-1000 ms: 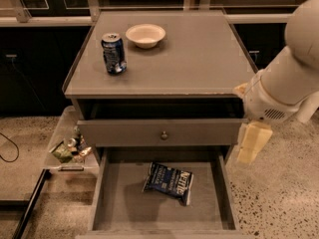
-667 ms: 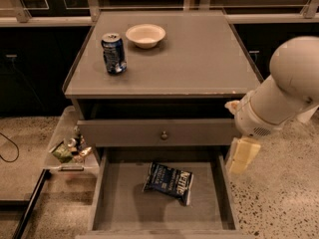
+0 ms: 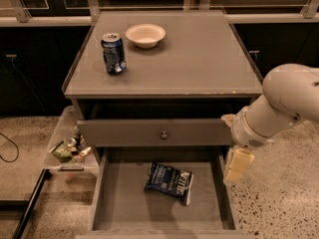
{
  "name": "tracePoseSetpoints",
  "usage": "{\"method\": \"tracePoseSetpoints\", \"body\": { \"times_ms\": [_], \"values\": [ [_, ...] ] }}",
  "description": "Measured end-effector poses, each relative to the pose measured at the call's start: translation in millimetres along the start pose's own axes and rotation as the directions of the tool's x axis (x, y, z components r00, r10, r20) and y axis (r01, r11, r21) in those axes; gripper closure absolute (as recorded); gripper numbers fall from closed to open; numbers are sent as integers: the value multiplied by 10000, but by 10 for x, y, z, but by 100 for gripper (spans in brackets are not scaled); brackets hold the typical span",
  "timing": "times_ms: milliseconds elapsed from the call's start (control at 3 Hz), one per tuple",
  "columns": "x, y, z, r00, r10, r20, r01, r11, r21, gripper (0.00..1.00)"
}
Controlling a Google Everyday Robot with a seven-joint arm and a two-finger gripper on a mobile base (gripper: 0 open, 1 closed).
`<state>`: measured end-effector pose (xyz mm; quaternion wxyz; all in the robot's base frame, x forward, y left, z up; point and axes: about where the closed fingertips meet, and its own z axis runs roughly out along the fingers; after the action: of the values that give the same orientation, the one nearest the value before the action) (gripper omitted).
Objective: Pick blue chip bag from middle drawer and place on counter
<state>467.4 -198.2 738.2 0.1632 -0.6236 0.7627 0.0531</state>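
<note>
Nearest the camera, the middle drawer (image 3: 124, 203) is seen pulled out wide, its grey floor bare apart from 1 item; the blue chip bag (image 3: 169, 182) is laid flat on that floor, a little right of centre and towards the back, lettering up, tilted slightly, clear of both side walls. Just beside the right wall of the drawer, outside and above it, the gripper (image 3: 238, 166) is hung pointing downward, pale cream in colour; nothing is seen held in it, and whether it is open or closed cannot be told. It is carried by a thick white arm (image 3: 279, 103) that enters from the right edge. The bag and the gripper are kept apart by the drawer wall. Above the open drawer a grey drawer front (image 3: 124, 132) with 1 small round knob (image 3: 163, 135) is seen only slightly pulled out. To the left, a clear bin (image 3: 59, 133) of small items is set against the cabinet on a speckled floor (image 3: 279, 208). Farther back, the counter (image 3: 199, 59) is spread flat and grey; 1 blue soda can (image 3: 113, 53) is stood upright near its left side, and 1 pale bowl (image 3: 145, 35) is placed just behind and to the right of the can, apart from it.
</note>
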Motion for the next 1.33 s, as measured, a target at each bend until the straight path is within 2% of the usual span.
{"method": "tracePoseSetpoints", "body": {
  "times_ms": [333, 667, 1333],
  "values": [
    [53, 144, 400, 9955, 407, 861, -373, 9985, -404, 0],
    [130, 192, 1032, 9792, 1071, 1722, -921, 9914, -925, 0],
    [241, 174, 2038, 9305, 1669, 3260, -1273, 9820, -1395, 0]
  ]
}}
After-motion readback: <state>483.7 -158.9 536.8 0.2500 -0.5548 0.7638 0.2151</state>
